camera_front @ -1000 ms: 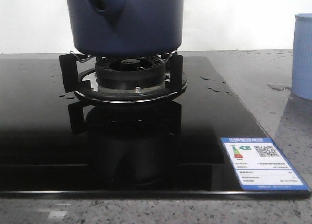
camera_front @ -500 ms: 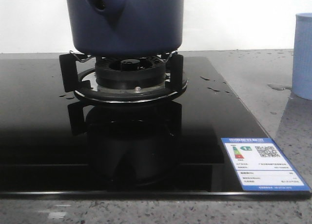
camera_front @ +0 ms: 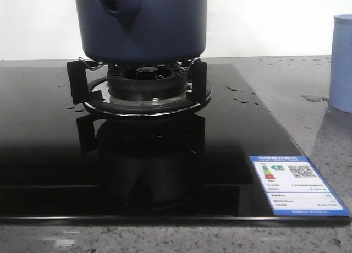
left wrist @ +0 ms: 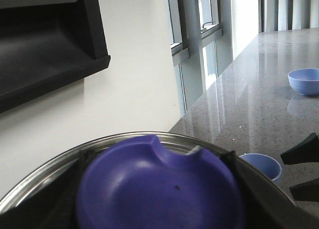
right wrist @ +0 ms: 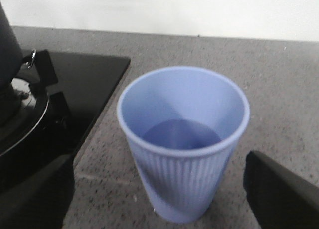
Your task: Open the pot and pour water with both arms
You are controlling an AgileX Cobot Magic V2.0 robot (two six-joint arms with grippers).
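The dark navy pot [camera_front: 143,27] sits on the burner [camera_front: 146,88] of the black hob; its stubby handle [camera_front: 113,5] points toward the camera, and its top is cut off in the front view. In the left wrist view my left gripper [left wrist: 157,189] has a dark finger on each side of the lid's purple-blue knob [left wrist: 159,184], tight against it, above the lid's steel rim [left wrist: 45,171]. My right gripper [right wrist: 159,189] is open, with its fingers [right wrist: 279,189] standing apart on either side of the pale blue ribbed cup [right wrist: 182,139], which holds water.
The cup [camera_front: 342,63] stands on the speckled counter right of the hob. Water drops lie on the glass [camera_front: 242,99]. A label sticker [camera_front: 297,184] marks the hob's front right corner. A blue bowl [left wrist: 305,81] sits farther along the counter by the windows.
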